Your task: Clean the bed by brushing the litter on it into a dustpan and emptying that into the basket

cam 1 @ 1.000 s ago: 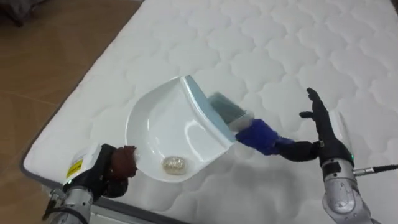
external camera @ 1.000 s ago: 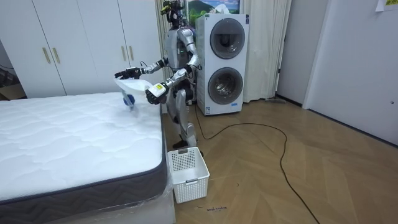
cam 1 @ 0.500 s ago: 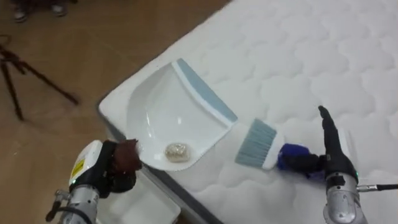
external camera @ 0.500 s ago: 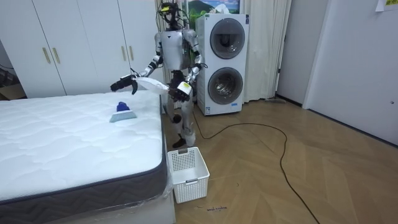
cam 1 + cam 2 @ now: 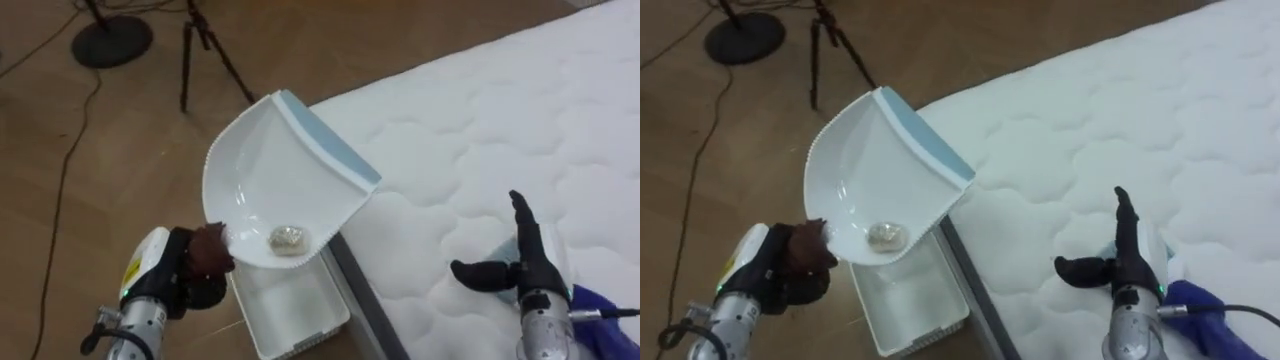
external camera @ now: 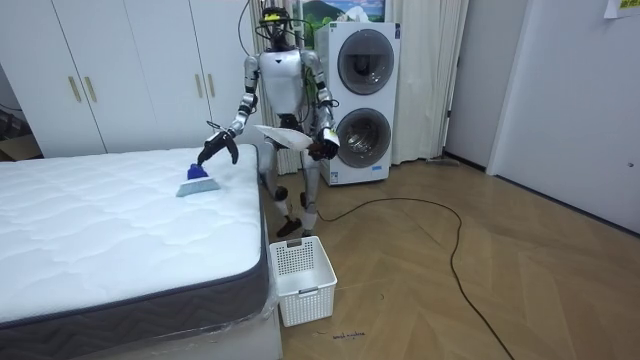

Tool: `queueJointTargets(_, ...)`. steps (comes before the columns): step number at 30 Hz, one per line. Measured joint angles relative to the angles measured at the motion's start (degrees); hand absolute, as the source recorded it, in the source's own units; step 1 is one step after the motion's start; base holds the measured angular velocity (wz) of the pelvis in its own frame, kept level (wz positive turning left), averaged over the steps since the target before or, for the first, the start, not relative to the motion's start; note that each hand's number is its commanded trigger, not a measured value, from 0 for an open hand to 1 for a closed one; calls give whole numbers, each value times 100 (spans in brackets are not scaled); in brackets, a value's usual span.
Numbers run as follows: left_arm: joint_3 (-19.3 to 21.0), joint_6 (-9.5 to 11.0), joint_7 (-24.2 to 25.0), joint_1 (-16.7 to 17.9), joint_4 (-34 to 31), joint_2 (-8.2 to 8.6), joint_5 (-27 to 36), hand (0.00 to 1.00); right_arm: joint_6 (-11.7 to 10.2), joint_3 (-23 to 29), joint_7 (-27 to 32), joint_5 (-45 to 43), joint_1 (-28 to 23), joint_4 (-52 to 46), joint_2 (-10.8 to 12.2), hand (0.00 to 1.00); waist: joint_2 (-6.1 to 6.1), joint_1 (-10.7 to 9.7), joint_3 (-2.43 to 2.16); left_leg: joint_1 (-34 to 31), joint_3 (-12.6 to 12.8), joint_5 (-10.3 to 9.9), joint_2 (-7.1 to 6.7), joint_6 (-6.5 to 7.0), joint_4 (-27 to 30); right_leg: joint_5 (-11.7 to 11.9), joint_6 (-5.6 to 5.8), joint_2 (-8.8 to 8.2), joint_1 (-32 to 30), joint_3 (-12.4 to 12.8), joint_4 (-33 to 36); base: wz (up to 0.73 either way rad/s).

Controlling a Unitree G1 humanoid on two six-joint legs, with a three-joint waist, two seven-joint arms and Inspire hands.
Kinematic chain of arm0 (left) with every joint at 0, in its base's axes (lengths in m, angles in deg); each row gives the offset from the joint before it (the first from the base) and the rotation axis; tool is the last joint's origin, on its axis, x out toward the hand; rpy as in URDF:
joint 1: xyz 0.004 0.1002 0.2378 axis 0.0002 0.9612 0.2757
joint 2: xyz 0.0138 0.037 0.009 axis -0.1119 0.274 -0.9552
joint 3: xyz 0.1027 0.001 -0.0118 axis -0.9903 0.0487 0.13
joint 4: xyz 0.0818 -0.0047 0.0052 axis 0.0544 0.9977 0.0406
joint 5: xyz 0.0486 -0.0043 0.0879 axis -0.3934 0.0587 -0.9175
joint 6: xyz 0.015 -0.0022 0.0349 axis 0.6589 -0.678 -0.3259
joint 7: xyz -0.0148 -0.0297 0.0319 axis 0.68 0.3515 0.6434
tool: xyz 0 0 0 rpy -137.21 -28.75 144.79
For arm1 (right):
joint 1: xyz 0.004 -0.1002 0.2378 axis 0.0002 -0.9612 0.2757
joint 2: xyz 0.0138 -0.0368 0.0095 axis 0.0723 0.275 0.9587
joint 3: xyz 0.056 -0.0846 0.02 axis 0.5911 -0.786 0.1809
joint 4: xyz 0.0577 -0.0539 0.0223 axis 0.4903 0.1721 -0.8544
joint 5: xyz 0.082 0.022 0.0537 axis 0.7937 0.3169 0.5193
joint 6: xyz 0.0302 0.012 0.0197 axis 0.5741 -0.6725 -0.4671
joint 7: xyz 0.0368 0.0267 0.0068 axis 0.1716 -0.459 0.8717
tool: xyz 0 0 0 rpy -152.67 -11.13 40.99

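Grips with the left hand [image 5: 195, 270], fingers curled tight, the dark brown handle of a white dustpan [image 5: 285, 180]. Holds the pan tilted up and away from that hand, blue-grey lip at the far end. Carries a small crumpled scrap [image 5: 287, 237] in the pan's low end, just beyond the curled fingers. Wears a yellow label on the left wrist, its writing too small to read.

Keeps the right hand [image 5: 525, 270] flat and spread over the mattress [image 5: 470, 120], fingers straight, thumb out sideways, nothing in it. Catches in the eye views a blue handle and a pale edge of the brush [image 5: 1205, 305], just beside and behind that hand. Lays the brush out whole in the room view: flat on the mattress near its corner, right under the spread hand; touching or apart, cannot tell.

Finds a white slatted basket [image 5: 290, 315] on the floor below the left hand, against the bed's corner, partly under the pan. Farther beyond the left hand, on the wood floor, a dark tripod [image 5: 205, 55].

Adds from the room view the stance: upright at the bed's corner, pan at waist height. Behind, two stacked washing machines [image 6: 358, 95] and white wardrobes [image 6: 130, 70]. No lettering legible there.
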Motion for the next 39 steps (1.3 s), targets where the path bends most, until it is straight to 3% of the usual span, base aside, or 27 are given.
queueJointTargets(2,39,3,-1,0,1,0,-52,100,0,-4,7,8,32,4,30,0,-11,73,-3,-20,-147,18,-67,31,-38,2,4,-13,46,-50,27,35)
queueJointTargets(5,43,10,-1,5,-8,-1,-114,100,-3,0,62,40,80,0,34,0,-27,159,-12,-26,-262,45,-123,99,-82,6,9,-226,-95,6,644,41)
queueJointTargets(7,59,31,-1,7,-7,-10,-123,100,-4,3,64,101,62,4,33,0,-29,231,-14,12,-522,8,-190,162,-43,132,28,-477,-502,302,1631,42)
queueJointTargets(8,60,36,-10,7,-6,-12,-140,100,-8,4,63,94,55,6,33,0,-22,235,-17,21,-618,-2,-202,176,-34,111,10,-475,-600,466,1772,51)
queueJointTargets(10,58,71,-60,6,-7,-9,-244,100,-35,47,65,90,56,9,31,0,-12,220,-22,37,-916,-9,-251,203,-52,-53,-13,-306,-1102,1073,1912,59)
queueJointTargets(11,49,72,-60,7,-4,-9,-255,100,-35,57,70,90,54,26,29,0,-12,205,-20,51,-990,-4,-277,204,-49,-63,-15,-264,-1211,1203,1885,79)
queueJointTargets(14,-47,76,-55,28,-1,-31,-192,100,-34,41,155,91,15,153,53,0,-42,13,0,214,-1495,83,-478,234,-137,-49,-24,9,-1488,1888,1345,103)
queueJointTargets(15,-54,76,-55,23,-1,-56,-132,100,-35,19,181,84,15,158,66,0,-74,-131,-2,203,-1707,108,-551,232,-131,6,-54,103,-1615,2279,1001,109)
queueJointTargets(16,-54,76,-55,22,1,-85,-100,100,-47,15,194,80,12,188,77,0,-71,-235,-1,186,-1966,113,-603,227,-107,198,-25,254,-1689,2646,674,110)
queueJointTargets(17,-59,76,-55,21,2,-114,-103,100,-49,15,205,83,1,205,85,0,-76,-266,-6,165,-2087,117,-644,220,-99,337,-39,319,-1707,2786,503,113)
queueJointTargets(18,-61,82,-55,20,0,-187,-105,100,-51,0,259,82,-14,205,88,0,-120,-328,-34,92,-2307,120,-741,170,-29,741,-41,414,-1714,3025,252,101)
queueJointTargets(19,-81,79,-54,20,54,-197,-107,100,-65,9,308,90,-36,233,61,0,-84,-401,-40,24,-2466,87,-747,115,30,865,-149,468,-1646,3011,149,84)
queueJointTargets(22,-100,80,-55,19,146,-221,-111,100,-71,10,331,90,-32,275,40,0,13,-361,-20,-43,-2623,89,-701,23,25,843,-223,537,-1512,2723,-92,45)
queueJointTargets(26,-113,77,-110,-25,375,-227,-107,100,-92,7,312,87,-22,254,40,0,10,-382,-17,-71,-2608,79,-656,-7,-42,772,-271,565,-1481,2596,-95,27)
queueJointTargets(27,-137,77,-134,-69,410,-249,-101,100,-118,4,301,85,-24,255,39,0,7,-394,8,-100,-2618,78,-652,-8,-52,751,-284,560,-1494,2571,-95,25)
queueJointTargets(32,-184,85,-275,-520,1064,-261,-339,100,-153,-33,286,48,95,526,39,0,31,-392,42,-333,-2591,62,-642,-27,-46,671,-296,551,-1686,2531,-46,16)
queueJointTargets(35,-225,82,-396,-772,1403,-354,-443,100,-158,-35,285,28,261,832,38,0,46,-475,53,-619,-2412,56,-613,-19,62,605,-300,471,-2007,2501,152,17)
queueJointTargets(37,-359,78,-447,-1059,1728,-417,-441,100,-159,-30,275,17,263,871,-10,0,141,-540,114,-844,-2153,20,-534,29,264,553,-275,434,-2234,2537,418,22)
queueJointTargets(39,-510,78,-454,-1266,1991,-488,-442,100,-159,-40,244,11,260,904,-54,0,175,-554,133,-971,-2040,-1,-559,63,305,465,-245,349,-2465,2585,699,0)
